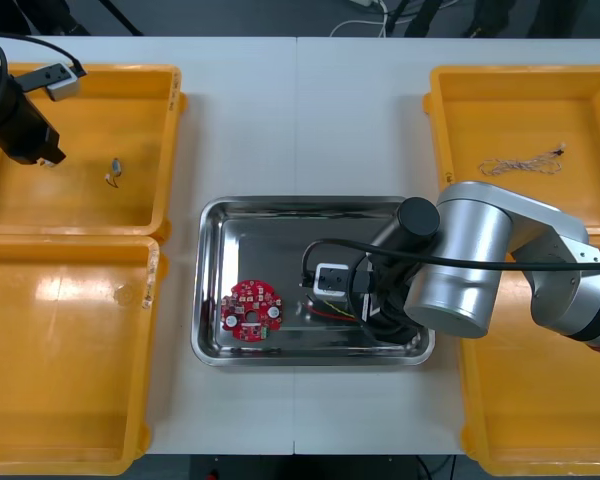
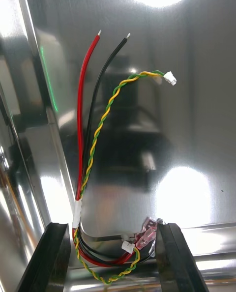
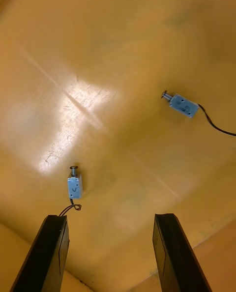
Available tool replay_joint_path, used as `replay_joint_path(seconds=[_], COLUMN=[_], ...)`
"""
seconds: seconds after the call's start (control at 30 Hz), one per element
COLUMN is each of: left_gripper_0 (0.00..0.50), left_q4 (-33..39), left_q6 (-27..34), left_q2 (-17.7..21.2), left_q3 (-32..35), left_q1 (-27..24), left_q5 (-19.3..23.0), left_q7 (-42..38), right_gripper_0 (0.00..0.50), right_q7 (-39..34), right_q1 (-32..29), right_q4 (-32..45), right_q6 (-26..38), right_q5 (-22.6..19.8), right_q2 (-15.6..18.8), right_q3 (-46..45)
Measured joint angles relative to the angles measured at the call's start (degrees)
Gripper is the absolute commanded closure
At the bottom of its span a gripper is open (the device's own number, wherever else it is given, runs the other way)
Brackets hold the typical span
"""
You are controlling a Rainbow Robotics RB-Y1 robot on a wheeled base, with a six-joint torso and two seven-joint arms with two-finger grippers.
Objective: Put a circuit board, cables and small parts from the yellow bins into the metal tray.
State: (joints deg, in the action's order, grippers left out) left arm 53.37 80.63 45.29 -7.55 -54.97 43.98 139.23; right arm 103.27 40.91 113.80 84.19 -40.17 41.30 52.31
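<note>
Right gripper (image 2: 110, 260), fingers spread, straddles the cable (image 2: 81, 179) at 4 o'clock in the metal tray (image 1: 270, 230): delivery apparently complete. Left gripper (image 3: 110, 252), spread, hovers over small metal parts (image 3: 74, 185) in the 10 o'clock yellow bin (image 1: 100, 72); next, lower and pinch one.

We're over a light table (image 1: 240, 120), a seam (image 1: 296, 120) running down its middle; beyond its far edge, dark floor (image 1: 230, 15) and what may be white cords (image 1: 372, 7).

4 yellow bins (image 1: 70, 350), 1 metal tray (image 1: 208, 280), 1 red circuit board (image 1: 251, 310), 2 small metal parts (image 3: 74, 186) just ahead of left gripper (image 3: 110, 218), 1 cable bundle (image 2: 78, 196) at right gripper (image 2: 112, 225), 1 twisted cable (image 1: 520, 163) well apart from it.
</note>
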Motion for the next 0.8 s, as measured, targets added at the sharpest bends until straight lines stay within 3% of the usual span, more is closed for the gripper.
replay_joint_path(seconds=[0.27,0.63,0.8], left_gripper_0=[0.000,0.000,0.000], left_q4=[-2.46,-6.32,-6.71], left_q6=[-2.25,-8.46,-9.22], left_q2=[0.00,-0.01,-0.02], left_q3=[0.55,0.55,0.55], left_q1=[0.00,-0.01,-0.01], left_q5=[-0.43,-0.94,-1.67], left_q7=[0.03,3.09,4.95], right_gripper_0=[0.000,0.000,0.000], right_q7=[0.00,-0.01,-0.06], right_q1=[0.01,0.14,0.26], right_q4=[0.49,0.91,0.90], right_q6=[3.11,18.01,24.17], right_q5=[-2.00,-9.81,-10.81], right_q2=[-0.04,-1.58,-1.60], right_q3=[-4.32,-22.42,-30.29])
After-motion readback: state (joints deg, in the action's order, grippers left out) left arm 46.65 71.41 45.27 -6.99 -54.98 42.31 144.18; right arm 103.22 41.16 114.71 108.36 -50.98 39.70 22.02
